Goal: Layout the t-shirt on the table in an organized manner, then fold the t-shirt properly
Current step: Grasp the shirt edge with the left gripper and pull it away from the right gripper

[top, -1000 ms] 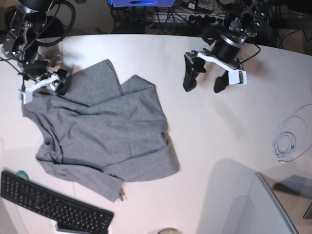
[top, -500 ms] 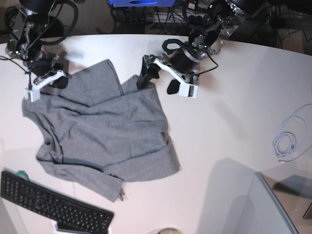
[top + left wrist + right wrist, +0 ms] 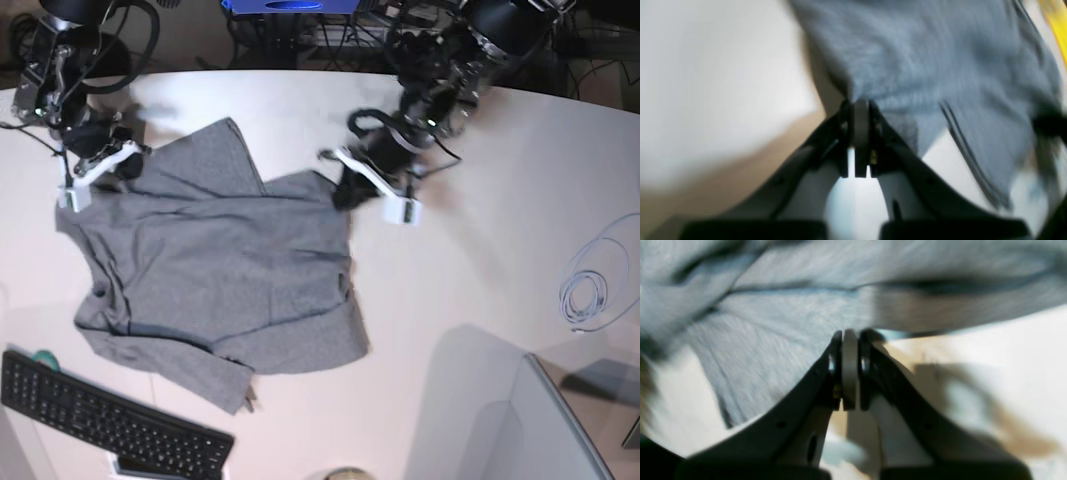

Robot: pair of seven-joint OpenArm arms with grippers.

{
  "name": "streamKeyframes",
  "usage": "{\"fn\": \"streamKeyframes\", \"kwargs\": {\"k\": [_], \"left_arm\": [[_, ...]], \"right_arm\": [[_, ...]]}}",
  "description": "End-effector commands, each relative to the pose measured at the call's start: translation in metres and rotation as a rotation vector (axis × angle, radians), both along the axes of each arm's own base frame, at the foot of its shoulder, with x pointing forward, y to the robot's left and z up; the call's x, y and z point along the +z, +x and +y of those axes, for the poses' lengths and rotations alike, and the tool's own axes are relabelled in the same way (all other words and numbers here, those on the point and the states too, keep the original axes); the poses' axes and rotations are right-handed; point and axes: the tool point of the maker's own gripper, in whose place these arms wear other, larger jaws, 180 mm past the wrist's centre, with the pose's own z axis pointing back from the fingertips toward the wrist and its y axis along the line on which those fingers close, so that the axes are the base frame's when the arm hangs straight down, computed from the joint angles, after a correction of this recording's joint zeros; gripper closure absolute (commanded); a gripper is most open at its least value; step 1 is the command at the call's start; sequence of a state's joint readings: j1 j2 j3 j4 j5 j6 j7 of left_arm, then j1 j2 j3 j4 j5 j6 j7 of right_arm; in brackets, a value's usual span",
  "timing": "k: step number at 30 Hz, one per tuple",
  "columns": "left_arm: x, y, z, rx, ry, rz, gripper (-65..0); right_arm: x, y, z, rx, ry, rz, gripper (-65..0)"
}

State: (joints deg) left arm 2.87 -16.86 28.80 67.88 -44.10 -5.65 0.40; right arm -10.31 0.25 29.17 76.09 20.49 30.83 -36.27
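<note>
One heather-grey t-shirt (image 3: 215, 265) lies rumpled across the left half of a white table (image 3: 480, 260), spread wide but not flat, with overlapping folds running across its middle and a sleeve jutting out near its lower edge. Its top edge lies slack between two robot arms.

At the shirt's upper right corner, the left gripper (image 3: 342, 188) is pressed closed on the fabric edge; in the left wrist view its black fingers (image 3: 840, 133) meet with grey cloth (image 3: 923, 66) bunched at their tips, the shirt hanging away from them above the pale tabletop (image 3: 706, 83). That view is blurred.

At the shirt's upper left corner, the right gripper (image 3: 118, 165) is likewise clamped closed on the cloth. The right wrist view, also blurred, shows its fingers (image 3: 836, 373) drawn together with a fold of the grey knit (image 3: 773, 340) caught at the tips and the white table (image 3: 1007, 356) beside it.

Below the shirt, at the near left corner of the table, a black keyboard (image 3: 110, 415) sits angled, close to the shirt's lower hem without touching it. Well apart on the far right, a coiled pale cable (image 3: 590, 290) rests on the tabletop. A grey angular panel (image 3: 500, 420) fills the lower right corner.
</note>
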Motion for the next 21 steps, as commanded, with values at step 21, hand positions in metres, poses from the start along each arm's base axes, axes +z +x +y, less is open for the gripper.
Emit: {"fn": "streamKeyframes", "kwargs": {"k": [21], "left_arm": [[0.179, 0.084, 0.024, -0.109, 0.417, -0.368, 0.0]], "right_arm": [[0.142, 0.047, -0.031, 0.168, -0.327, -0.172, 0.0]]}}
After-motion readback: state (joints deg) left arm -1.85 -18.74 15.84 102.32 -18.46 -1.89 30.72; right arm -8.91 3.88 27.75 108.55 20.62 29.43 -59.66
